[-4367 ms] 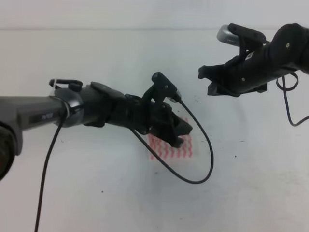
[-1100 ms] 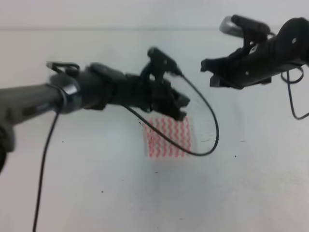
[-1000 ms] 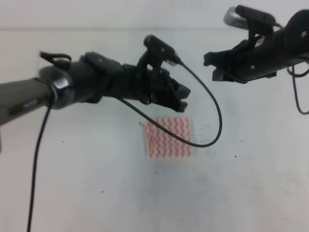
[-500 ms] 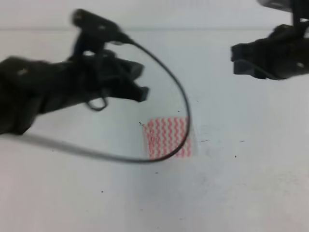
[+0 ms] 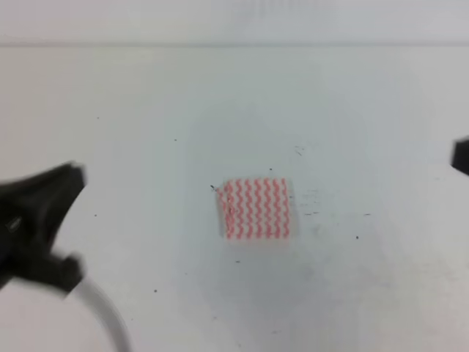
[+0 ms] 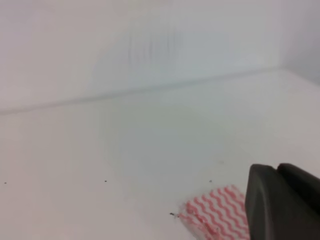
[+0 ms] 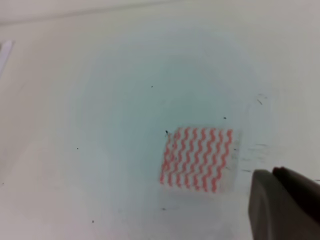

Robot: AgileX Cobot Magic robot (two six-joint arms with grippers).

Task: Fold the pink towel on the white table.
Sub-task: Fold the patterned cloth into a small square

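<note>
The pink towel (image 5: pixel 256 209) lies flat as a small folded rectangle in the middle of the white table (image 5: pixel 146 110), with nothing touching it. It also shows in the left wrist view (image 6: pixel 215 216) and the right wrist view (image 7: pixel 196 159). My left gripper (image 5: pixel 51 220) is a blurred dark shape at the left edge, far from the towel. Only a dark sliver of my right gripper (image 5: pixel 462 155) shows at the right edge. In each wrist view the gripper's (image 6: pixel 277 200) (image 7: pixel 275 200) two dark fingers lie together with no gap and hold nothing.
A pale, blurred cable (image 5: pixel 110 323) curves down from the left arm at the bottom left. Small dark specks and scuffs (image 5: pixel 308 213) mark the table beside the towel. The table's far edge (image 5: pixel 234 45) runs along the top.
Both arms have pulled away from above the towel, the left one down and to the left, the right one off to the right. The towel has stayed where it was.
</note>
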